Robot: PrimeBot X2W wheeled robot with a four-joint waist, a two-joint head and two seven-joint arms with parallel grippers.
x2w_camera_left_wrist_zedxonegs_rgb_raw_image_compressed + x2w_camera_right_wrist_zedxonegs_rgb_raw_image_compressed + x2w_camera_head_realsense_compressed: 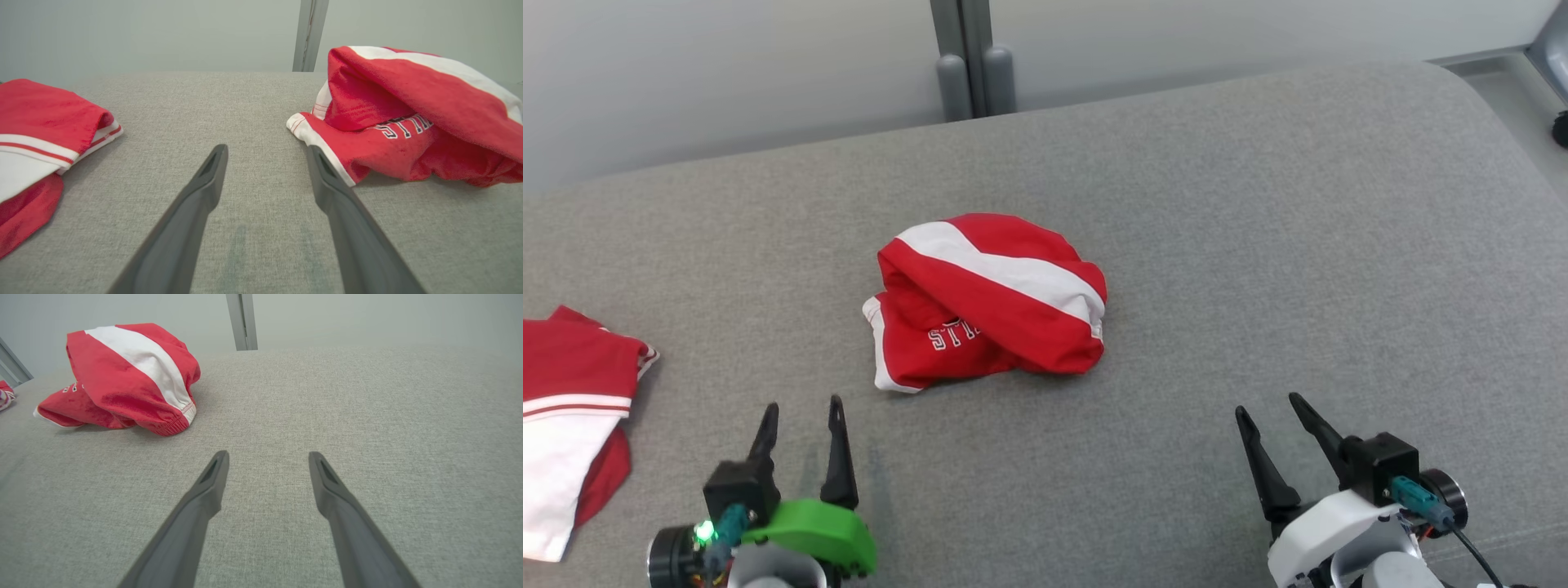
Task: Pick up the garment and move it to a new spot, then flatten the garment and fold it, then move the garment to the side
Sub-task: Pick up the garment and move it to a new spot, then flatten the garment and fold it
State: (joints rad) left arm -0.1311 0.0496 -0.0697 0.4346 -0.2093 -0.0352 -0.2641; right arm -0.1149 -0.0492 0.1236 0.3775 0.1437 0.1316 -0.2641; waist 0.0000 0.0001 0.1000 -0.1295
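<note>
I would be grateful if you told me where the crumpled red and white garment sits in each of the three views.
Head view: the crumpled garment lies at the centre of the picture.
Left wrist view: the garment is at the upper right.
Right wrist view: the garment is at the upper left.
Shared landmark: the grey post at the top edge of every view.
</note>
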